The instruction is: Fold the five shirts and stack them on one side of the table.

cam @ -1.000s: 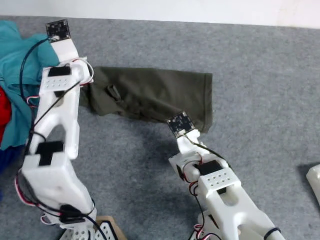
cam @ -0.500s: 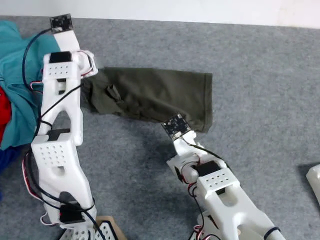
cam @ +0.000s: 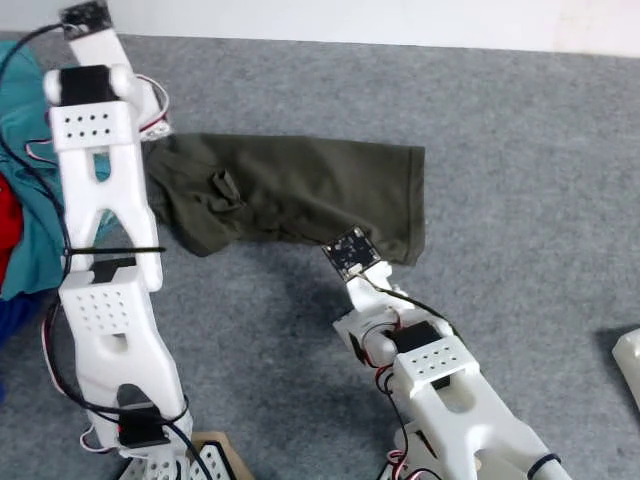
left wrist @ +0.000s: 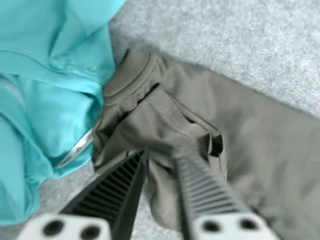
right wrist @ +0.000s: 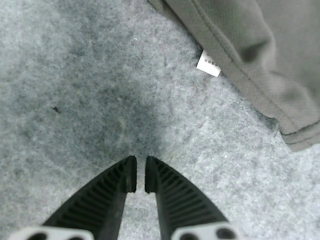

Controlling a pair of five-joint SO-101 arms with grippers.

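One olive-green shirt (cam: 300, 190) is laid out as a long band on the grey felt table (cam: 520, 120). It appears to be doubled lengthwise already, so a crosswise fold is judged to be the step in hand. The shirt's collar end is bunched, and the parted fingers of the left gripper (left wrist: 160, 152) are above it. That gripper is probably placed there so the collar end can be carried over toward the hem end.

The right gripper (right wrist: 136, 172) is held just beside the shirt's hem corner, over bare table. Its fingers are drawn almost together with nothing between them. It is judged to be placed there so the hem edge can be pinned or caught when the cloth is drawn across. A white tag (right wrist: 208, 63) pokes out from under the shirt's edge near that gripper.

A teal shirt (left wrist: 50, 75) is heaped against the olive-green shirt's collar end, touching it, and a red garment (cam: 8, 225) lies beyond that. These are taken to be shirts not yet folded, so most of the task is judged to remain.
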